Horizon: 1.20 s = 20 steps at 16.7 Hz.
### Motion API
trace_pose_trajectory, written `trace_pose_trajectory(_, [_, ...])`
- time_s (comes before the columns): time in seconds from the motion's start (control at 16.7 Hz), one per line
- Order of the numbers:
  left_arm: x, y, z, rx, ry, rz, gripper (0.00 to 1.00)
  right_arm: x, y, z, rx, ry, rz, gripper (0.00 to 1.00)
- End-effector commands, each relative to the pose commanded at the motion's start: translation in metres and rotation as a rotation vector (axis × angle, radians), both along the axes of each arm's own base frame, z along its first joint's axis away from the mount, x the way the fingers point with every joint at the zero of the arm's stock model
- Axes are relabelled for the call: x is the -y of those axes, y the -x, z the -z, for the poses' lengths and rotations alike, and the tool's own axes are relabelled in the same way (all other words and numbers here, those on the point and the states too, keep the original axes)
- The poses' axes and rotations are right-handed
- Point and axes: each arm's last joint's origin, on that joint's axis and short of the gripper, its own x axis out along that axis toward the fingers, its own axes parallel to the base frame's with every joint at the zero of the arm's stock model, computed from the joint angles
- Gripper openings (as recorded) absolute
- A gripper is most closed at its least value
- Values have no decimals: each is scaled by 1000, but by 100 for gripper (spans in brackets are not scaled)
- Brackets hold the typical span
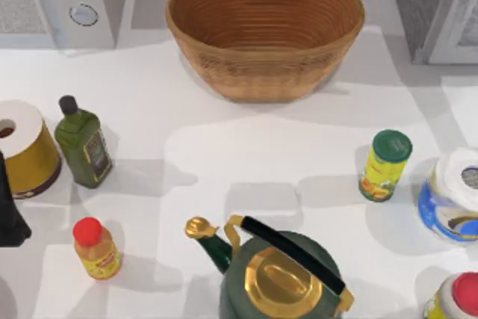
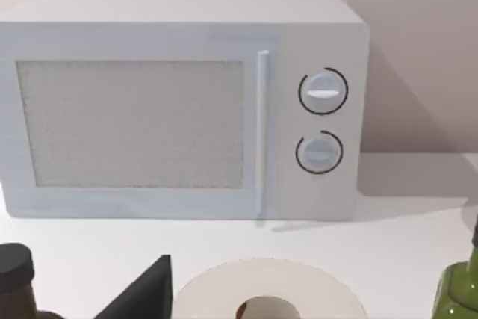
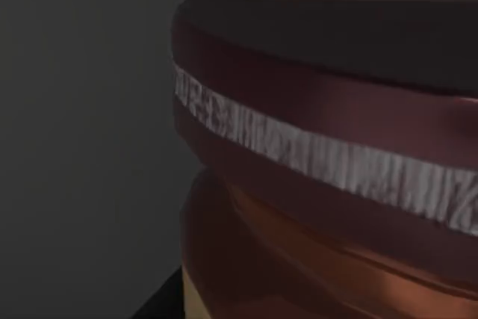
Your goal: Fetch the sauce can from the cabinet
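From above, nearest the bottom edge at 6 o'clock is a green kettle with a gold lid and black handle. At about 7 there's a small yellow bottle with a red cap, and at 5 a red-topped container in the corner. Going up the left side, at 9, are a green oil bottle and a paper roll, with a dark bit of the left arm just below them. Can't tell what its hand is doing. At 3 are the yellow can with a green lid and another white roll. Further back at 12 is the wicker basket, the microwave at 11 and the cabinet at 1.

The right wrist camera is right up against the sauce can in a dim, dark space, dark red rim with a pale band. Can't tell if that hand is open or closed.
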Motion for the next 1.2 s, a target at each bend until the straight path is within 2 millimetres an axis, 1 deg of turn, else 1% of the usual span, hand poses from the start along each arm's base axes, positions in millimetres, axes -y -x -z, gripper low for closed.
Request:
trace_pose_trajectory(0.12, [0, 0, 0, 0, 0, 0, 100, -2, 35, -14, 0, 0, -2, 0])
trace_pose_trajectory(0.24, [0, 0, 0, 0, 0, 0, 100, -2, 75, -28, 5, -1, -3, 0])
trace_pose_trajectory(0.36, [0, 0, 0, 0, 0, 0, 100, 0, 111, -37, 9, -2, -3, 0])
trace_pose_trajectory(0.42, [0, 0, 0, 0, 0, 0, 100, 2, 124, -39, 8, -2, -2, 0])
trace_pose_trajectory(0.48, [0, 0, 0, 0, 0, 0, 100, 3, 134, -40, 6, -2, -2, 0])
trace_pose_trajectory(0.54, [0, 0, 0, 0, 0, 0, 100, 3, 139, -41, 4, -1, -2, 0])
trace_pose_trajectory(0.6, [0, 0, 0, 0, 0, 0, 100, 3, 141, -41, 3, -1, -2, 0])
trace_pose_trajectory(0.9, [0, 0, 0, 0, 0, 0, 100, 4, 141, -42, 10, -5, 1, 0])
trace_pose_trajectory(1.02, [0, 0, 0, 0, 0, 0, 100, 6, 145, -41, 16, -6, -3, 0])
trace_pose_trajectory(1.2, [0, 0, 0, 0, 0, 0, 100, 9, 151, -35, 15, -5, -4, 0])
